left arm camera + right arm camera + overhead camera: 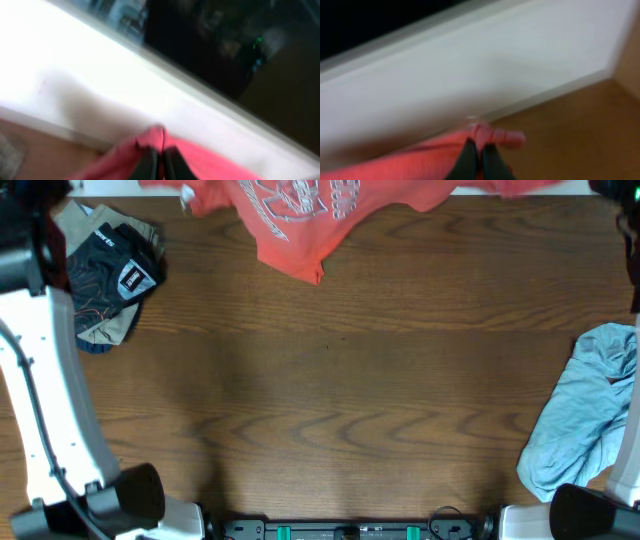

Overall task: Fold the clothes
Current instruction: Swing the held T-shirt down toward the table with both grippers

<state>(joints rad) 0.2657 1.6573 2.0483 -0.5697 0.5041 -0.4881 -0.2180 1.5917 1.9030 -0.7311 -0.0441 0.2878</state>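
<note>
The coral-red T-shirt [290,215] with pale lettering is stretched along the far edge of the table, and one part droops toward the middle. Its top runs out of the overhead view. In the left wrist view my left gripper [161,161] is shut on a pinched fold of the red T-shirt [130,155]. The right wrist view shows my right gripper [481,156] shut on another bunched edge of the red T-shirt [420,160]. Both wrist views are blurred. A pale blue-grey garment [590,415] lies crumpled at the table's right edge, apart from both grippers.
A heap of dark and khaki clothes [110,280] sits at the back left. The white left arm [45,390] runs along the left side. Bare wooden tabletop [330,400] fills the middle. A white wall panel [75,65] stands behind the table.
</note>
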